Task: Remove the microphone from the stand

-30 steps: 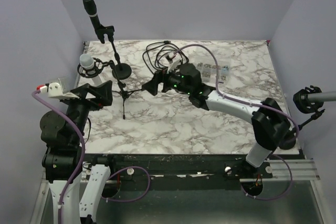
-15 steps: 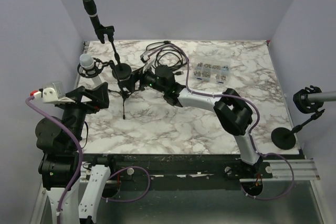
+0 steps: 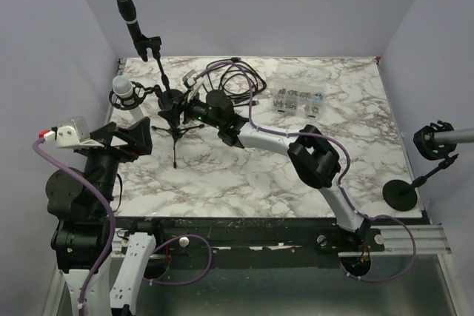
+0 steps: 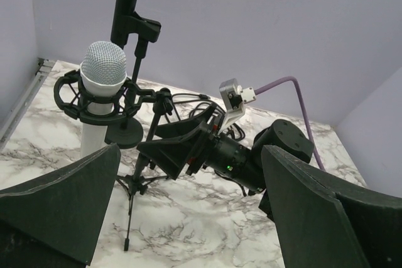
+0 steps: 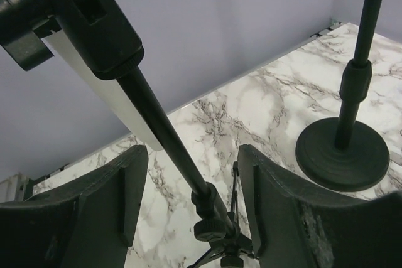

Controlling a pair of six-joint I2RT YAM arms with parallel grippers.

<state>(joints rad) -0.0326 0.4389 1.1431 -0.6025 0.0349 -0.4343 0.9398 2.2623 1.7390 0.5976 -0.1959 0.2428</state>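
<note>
Zero steps complete: microphone [image 4: 103, 76] sits in stand [image 5: 164, 136], ten o'clock on table [image 3: 296, 160]. Right gripper [image 5: 191, 180] jaws spread, straddling stand pole without touching. Left gripper [image 4: 191, 155] gaping, empty, facing microphone. Gripping and lifting outstanding.

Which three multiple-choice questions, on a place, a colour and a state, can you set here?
1. Where is the right claw? A. around the tripod stand's pole B. folded back by its base C. high up, near nothing
2. What colour is the body of the shock-mounted microphone? A. red B. white C. green
3. How is the left claw? A. shut on the microphone B. shut, empty C. open, empty
1A, the pole passes through its gap; 2B, white below a silver grille; 3C, its wide gap holds nothing.
</note>
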